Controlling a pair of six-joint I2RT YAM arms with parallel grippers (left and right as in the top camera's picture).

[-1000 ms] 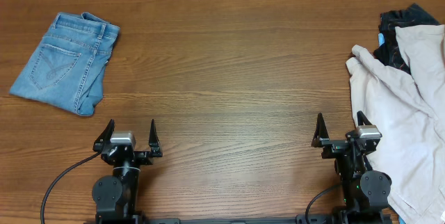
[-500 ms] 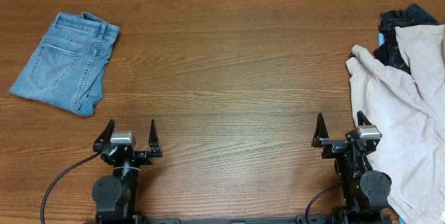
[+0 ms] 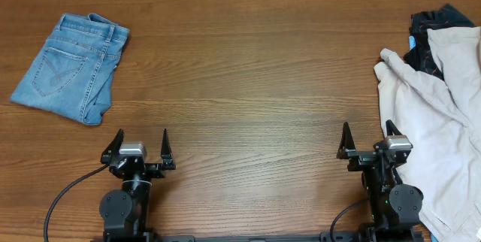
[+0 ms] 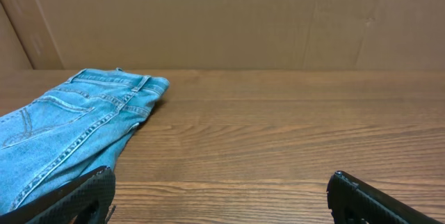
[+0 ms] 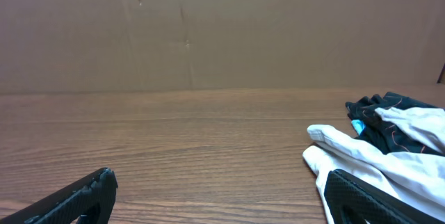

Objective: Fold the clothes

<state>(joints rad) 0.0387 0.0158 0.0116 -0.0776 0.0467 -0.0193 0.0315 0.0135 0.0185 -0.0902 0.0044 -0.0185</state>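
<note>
Crumpled beige shorts (image 3: 440,129) lie in a heap at the table's right edge, also seen as pale cloth (image 5: 379,158) in the right wrist view. A black jersey (image 3: 428,35) pokes out from under them at the back (image 5: 379,116). Folded light-blue denim shorts (image 3: 71,65) rest at the far left (image 4: 66,130). My left gripper (image 3: 140,146) stands open near the front edge, nothing between its fingers (image 4: 222,196). My right gripper (image 3: 368,138) is open too, empty (image 5: 222,196), its right fingertip next to the beige cloth.
The wooden table (image 3: 248,77) stretches between the two piles. A brown cardboard wall (image 4: 208,15) closes off the back. A black cable (image 3: 64,197) trails from the left arm's base.
</note>
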